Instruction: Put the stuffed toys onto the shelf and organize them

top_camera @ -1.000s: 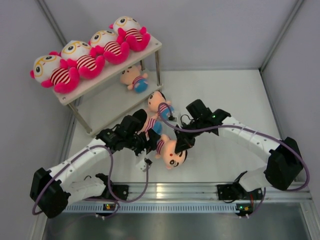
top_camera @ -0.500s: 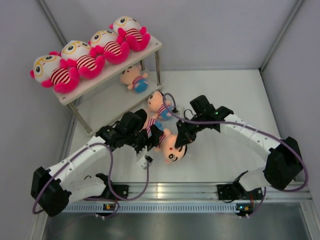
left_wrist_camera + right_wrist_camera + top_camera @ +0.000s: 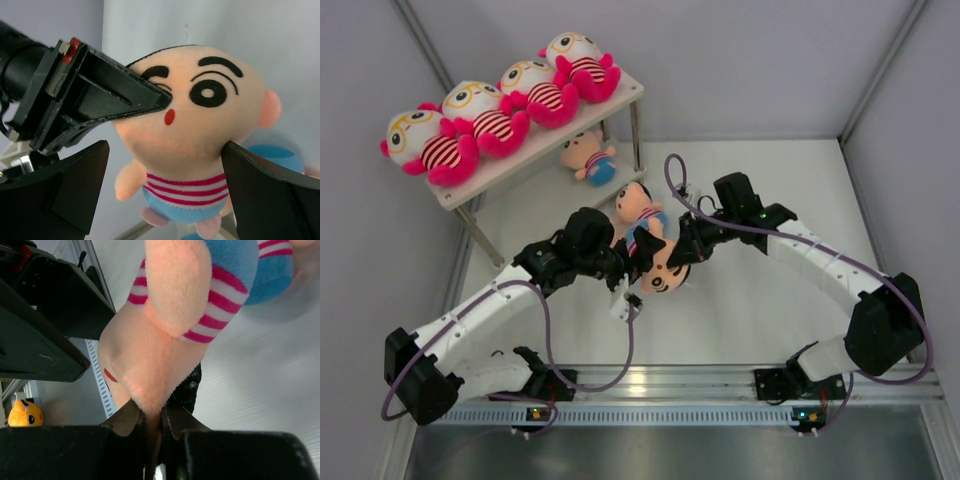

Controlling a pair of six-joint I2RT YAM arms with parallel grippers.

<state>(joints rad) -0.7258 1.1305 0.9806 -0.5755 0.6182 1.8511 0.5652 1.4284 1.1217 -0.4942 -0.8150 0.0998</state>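
Plush doll (image 3: 665, 275) at the shelf's (image 3: 626, 90) 5 o'clock looks light and squishy; right pincer (image 3: 151, 414) pinches its head, left pincer (image 3: 166, 145) gapes around it.

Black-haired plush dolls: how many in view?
3: one peach-faced doll on the cream shelf's lower board, one on the table, one in the right gripper. Another may be hidden.

A robotics lab cell: plain grey panel walls (image 3: 750, 60) enclose the white table (image 3: 790, 190), with an aluminium rail (image 3: 670, 382) along its near edge.
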